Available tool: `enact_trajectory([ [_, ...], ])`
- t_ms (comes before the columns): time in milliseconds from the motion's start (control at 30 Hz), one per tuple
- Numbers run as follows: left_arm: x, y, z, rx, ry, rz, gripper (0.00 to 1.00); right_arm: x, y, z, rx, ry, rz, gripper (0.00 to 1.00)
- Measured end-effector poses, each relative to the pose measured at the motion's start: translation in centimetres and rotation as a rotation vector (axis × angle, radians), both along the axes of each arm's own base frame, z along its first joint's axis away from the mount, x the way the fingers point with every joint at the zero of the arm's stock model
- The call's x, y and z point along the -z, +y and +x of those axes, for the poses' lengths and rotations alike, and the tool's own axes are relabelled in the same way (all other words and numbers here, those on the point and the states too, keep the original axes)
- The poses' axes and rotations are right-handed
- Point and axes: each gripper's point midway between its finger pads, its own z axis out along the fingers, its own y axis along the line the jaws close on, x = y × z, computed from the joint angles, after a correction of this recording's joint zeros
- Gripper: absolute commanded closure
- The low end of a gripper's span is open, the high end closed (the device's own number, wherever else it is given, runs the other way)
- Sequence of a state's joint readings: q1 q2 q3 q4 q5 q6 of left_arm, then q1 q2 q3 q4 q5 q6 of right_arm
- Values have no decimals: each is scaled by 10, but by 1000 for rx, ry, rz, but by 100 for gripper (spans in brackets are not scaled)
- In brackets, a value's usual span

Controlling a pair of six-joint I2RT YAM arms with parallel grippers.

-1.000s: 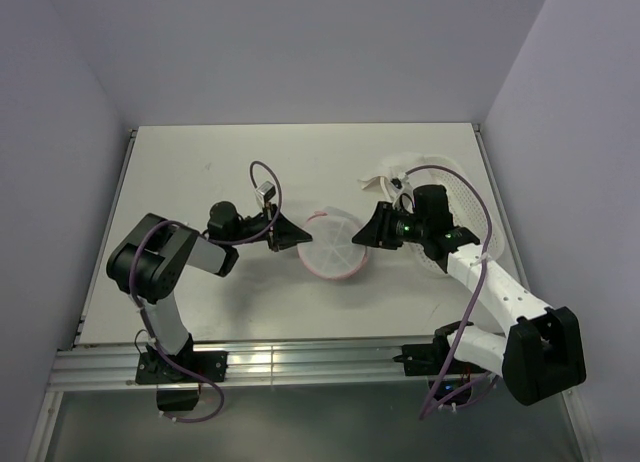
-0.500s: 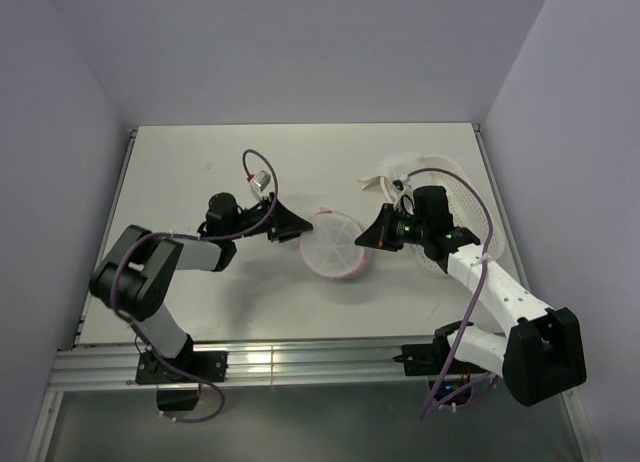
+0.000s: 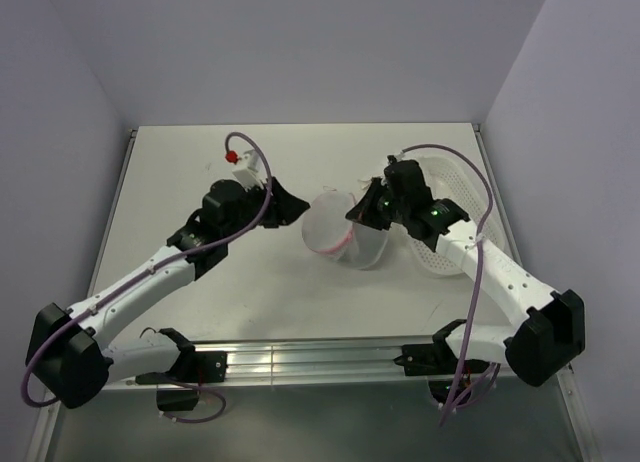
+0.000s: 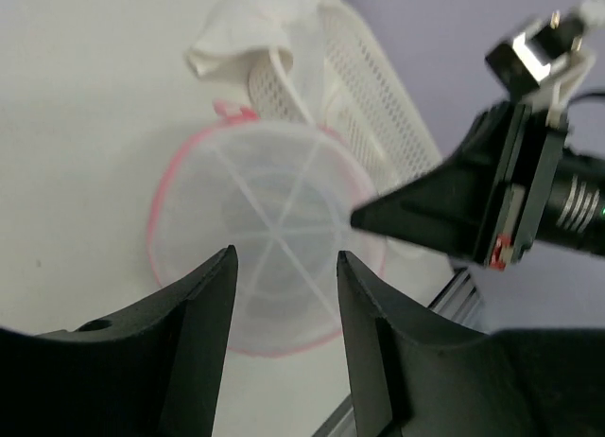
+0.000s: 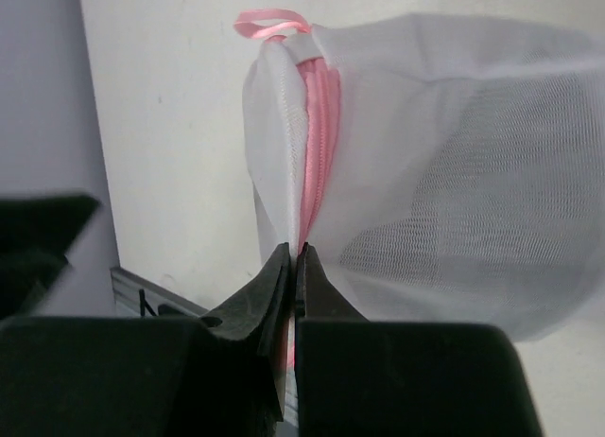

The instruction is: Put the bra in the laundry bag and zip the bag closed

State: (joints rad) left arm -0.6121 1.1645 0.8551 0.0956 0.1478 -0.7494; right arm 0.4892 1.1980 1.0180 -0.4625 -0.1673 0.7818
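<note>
The laundry bag (image 3: 340, 234) is a round white mesh pouch with pink zipper trim, held tilted up at the table's middle. My right gripper (image 3: 360, 210) is shut on its pink rim; in the right wrist view the gripper (image 5: 296, 253) pinches the trim and the bag (image 5: 454, 172) hangs beyond it. My left gripper (image 3: 297, 210) is open and empty just left of the bag. In the left wrist view the gripper (image 4: 284, 257) frames the bag (image 4: 274, 186), with the right gripper (image 4: 364, 215) at the bag's right edge. The bra looks to be the white cloth at the basket's end; only dim grey patches show through the mesh.
A white perforated plastic basket (image 3: 455, 197) lies at the right behind my right arm and also shows in the left wrist view (image 4: 378, 87), with a white cloth (image 4: 255, 30) at its end. An aluminium rail (image 3: 300, 362) runs along the near table edge.
My right gripper has risen and moved back-left, lifting the bag's rim so the bag tilts up off the table. My left arm has stretched out and raised its gripper beside the bag.
</note>
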Motion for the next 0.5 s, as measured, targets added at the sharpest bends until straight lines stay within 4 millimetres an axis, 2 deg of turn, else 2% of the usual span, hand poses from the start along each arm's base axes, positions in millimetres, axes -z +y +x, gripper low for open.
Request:
enact_trajectory([
  [133, 30, -25, -38, 57, 44, 105, 52, 21, 9, 2, 77, 99, -42, 100],
  [233, 46, -35, -61, 99, 60, 157, 55, 26, 13, 6, 127, 139, -85, 100],
  [400, 48, -53, -89, 169, 45, 171, 58, 14, 20, 19, 188, 140, -112, 100],
  [500, 47, -61, -96, 197, 34, 160, 58, 11, 19, 22, 208, 135, -115, 100],
])
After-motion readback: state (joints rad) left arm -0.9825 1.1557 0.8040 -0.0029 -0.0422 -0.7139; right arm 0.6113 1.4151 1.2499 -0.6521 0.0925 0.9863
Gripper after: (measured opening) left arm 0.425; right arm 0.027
